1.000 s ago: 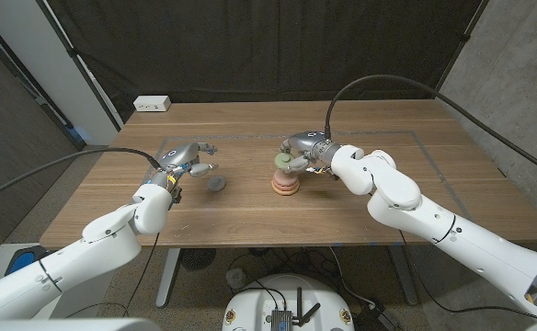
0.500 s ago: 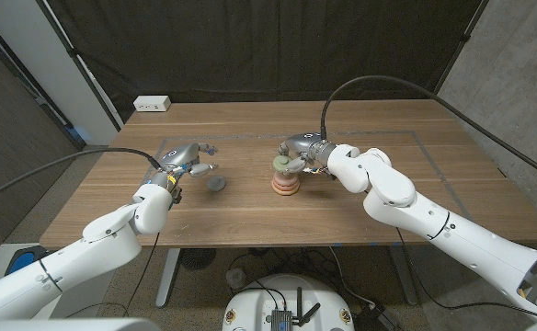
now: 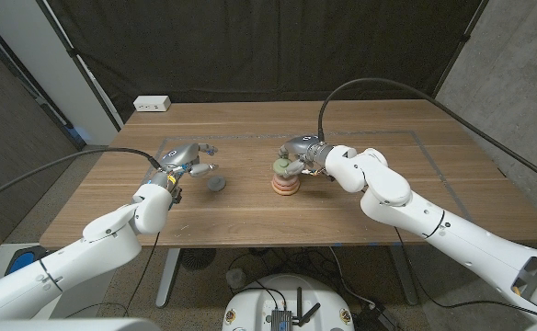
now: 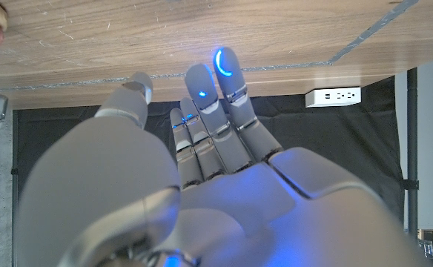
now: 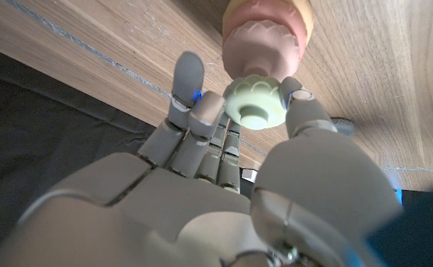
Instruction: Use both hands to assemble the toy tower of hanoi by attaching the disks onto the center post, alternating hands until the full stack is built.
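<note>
Green disk (image 3: 282,165) pinched by right hand (image 3: 303,153) over perhaps three stacked disks (image 3: 284,184), one grey disk (image 3: 217,184), left hand (image 3: 185,157) empty, spread.

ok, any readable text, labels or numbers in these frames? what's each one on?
No readable text in any view.
Power strip: no legible marking.
Left hand: blue lights on its fingertips, an arc and a dot, not characters.
Disks, right hand, table: no print visible.
</note>
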You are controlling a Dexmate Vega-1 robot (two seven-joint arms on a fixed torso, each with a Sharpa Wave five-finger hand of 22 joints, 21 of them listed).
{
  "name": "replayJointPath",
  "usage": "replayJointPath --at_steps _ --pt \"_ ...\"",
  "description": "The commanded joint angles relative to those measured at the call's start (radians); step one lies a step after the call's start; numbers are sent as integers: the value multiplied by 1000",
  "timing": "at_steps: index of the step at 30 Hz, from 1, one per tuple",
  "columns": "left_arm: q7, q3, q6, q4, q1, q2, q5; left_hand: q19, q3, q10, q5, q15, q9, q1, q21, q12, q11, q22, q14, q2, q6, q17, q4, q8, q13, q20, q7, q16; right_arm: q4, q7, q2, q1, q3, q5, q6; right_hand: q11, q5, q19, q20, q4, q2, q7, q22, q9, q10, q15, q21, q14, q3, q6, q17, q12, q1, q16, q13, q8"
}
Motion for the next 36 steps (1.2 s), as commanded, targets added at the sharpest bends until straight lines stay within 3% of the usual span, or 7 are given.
replayJointPath --at_steps 1,36 --pt "-6 4 5 -1 -5 3 0 11 11 11 5 -54 3 1 6 -4 -1 4 7 -1 6 -1 0 -2 3 -121 1 4 20 23 8 11 -14 -2 -8 -72 7 -1 -66 47 25 -60 2 3 79 -18 -1 -4 57 62 2 5 -2 4 3 3" --pt "1 7 15 -2 -1 -1 -5 10 24 14 5 -54 5 -2 10 -7 -2 4 9 -4 8 -2 0 -4 7 -122 1 9 62 47 12 36 -42 24 -30 -71 10 -3 -66 47 28 -59 2 0 76 -18 -1 -10 68 57 2 0 -13 10 7 -3"
